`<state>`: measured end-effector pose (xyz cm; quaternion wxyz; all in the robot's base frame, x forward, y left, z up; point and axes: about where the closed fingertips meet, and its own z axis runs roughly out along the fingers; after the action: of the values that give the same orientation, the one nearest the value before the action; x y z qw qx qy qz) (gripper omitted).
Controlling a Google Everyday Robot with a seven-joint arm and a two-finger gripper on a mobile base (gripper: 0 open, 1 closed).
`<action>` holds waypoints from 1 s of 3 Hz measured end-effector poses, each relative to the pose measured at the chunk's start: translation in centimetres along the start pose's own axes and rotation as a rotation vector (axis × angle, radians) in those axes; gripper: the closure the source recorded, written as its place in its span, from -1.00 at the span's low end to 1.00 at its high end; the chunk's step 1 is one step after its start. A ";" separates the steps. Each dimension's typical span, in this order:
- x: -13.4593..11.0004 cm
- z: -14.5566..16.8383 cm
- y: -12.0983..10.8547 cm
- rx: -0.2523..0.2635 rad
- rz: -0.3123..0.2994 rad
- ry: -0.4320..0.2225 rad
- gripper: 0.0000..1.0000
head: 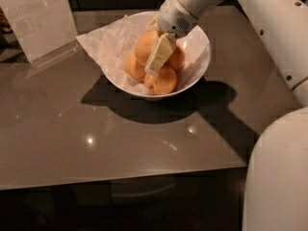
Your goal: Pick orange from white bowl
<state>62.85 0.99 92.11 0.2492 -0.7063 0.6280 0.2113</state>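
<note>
My hand (159, 56) down in glossy white round bowl (199, 41), against big pale round orange (143, 46); grip state I cannot tell. Smooth, firm, rolls: I'd clamp across widest middle.

Sign card (38, 18) txt: can't read.

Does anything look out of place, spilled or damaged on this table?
Nothing is spilled or damaged. Only the paper lining looks untidy: it sticks out over the left rim of the white bowl. The gripper is inside the bowl, against the orange on top.
</note>
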 end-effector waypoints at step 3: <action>-0.2 -0.2 0.0 0.000 0.000 0.000 1.00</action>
<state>62.85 0.97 92.40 0.2492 -0.7063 0.6279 0.2114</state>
